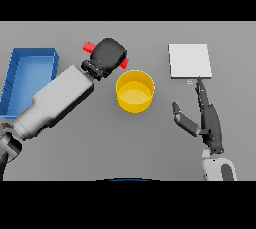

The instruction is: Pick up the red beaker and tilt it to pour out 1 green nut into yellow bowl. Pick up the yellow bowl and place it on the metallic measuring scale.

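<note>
My left hand is curled round the red beaker, of which only the two red ends show on either side of the hand; it lies tilted, one end pointing at the yellow bowl. The bowl stands upright just right of and below that hand. I see no nut inside it. The metallic measuring scale, a flat pale square, lies at the back right. My right hand rests open below the scale, its straight fingers reaching toward the scale's front edge, its thumb spread to the left.
A blue tray with raised walls sits at the far left, partly behind my left forearm. Grey table surface surrounds the bowl and the scale.
</note>
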Motion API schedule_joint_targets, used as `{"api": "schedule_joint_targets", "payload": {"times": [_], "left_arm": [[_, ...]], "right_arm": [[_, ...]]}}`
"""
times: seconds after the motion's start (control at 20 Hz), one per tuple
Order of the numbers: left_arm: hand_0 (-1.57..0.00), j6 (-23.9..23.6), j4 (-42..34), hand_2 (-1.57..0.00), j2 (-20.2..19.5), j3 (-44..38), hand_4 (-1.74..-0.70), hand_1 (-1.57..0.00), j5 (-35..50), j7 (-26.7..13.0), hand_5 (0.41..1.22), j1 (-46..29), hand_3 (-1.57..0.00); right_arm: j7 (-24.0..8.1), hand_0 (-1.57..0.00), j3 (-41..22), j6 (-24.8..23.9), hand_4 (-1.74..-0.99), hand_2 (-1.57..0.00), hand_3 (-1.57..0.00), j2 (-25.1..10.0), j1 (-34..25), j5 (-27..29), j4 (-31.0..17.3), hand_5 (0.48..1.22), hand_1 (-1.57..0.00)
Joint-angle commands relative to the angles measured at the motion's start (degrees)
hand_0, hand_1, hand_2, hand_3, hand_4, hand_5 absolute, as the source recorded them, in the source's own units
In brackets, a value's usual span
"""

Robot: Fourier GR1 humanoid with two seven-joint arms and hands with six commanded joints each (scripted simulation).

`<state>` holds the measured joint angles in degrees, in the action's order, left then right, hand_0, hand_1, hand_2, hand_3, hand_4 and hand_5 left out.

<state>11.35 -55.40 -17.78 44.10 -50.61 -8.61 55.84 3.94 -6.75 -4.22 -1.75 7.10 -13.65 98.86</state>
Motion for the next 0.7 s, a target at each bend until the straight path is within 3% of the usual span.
{"api": "schedule_joint_targets", "payload": {"times": [0.0, 0.1, 0.25, 0.4, 0.65], "left_arm": [[-1.57, 0.9, 1.0, -1.57, 0.5, 1.5, -1.71, -1.57, -1.0, 0.4, 1.217, 1.0, -1.38], [-1.57, 2.8, 0.7, -1.57, -0.5, 4.7, -1.72, -1.57, -2.8, 3.0, 1.218, 2.7, -1.45], [-1.57, 5.1, 2.3, -1.57, -0.1, 9.7, -1.73, -1.57, -6.1, 3.6, 1.22, 5.3, -1.51], [-1.57, 6.9, 3.7, -1.57, 0.4, 13.5, -1.74, -1.57, -8.3, 4.5, 1.22, 7.5, -1.54], [-1.57, 5.8, 7.0, -1.57, 1.0, 18.4, -1.74, -1.57, -11.5, 6.3, 1.221, 11.3, -1.56]], "right_arm": [[0.4, 0.0, 0.2, 0.4, -1.295, 0.0, 0.0, 0.1, 0.3, 0.8, 0.0, 0.664, 0.0], [0.9, 0.0, 0.2, 0.5, -1.294, 0.0, 0.0, 0.8, 0.4, 1.4, -1.1, 0.653, 0.0], [2.2, 0.0, -0.4, 0.2, -1.291, 0.0, 0.0, 1.3, 1.6, 0.8, -0.4, 0.64, 0.0], [1.3, 0.0, -0.5, -0.5, -1.291, 0.0, 0.0, 1.5, 1.6, 0.1, -0.6, 0.631, 0.0], [0.8, 0.0, -0.2, -1.3, -1.276, 0.0, 0.0, 1.0, 1.3, -1.0, -1.1, 0.593, 0.0]]}}
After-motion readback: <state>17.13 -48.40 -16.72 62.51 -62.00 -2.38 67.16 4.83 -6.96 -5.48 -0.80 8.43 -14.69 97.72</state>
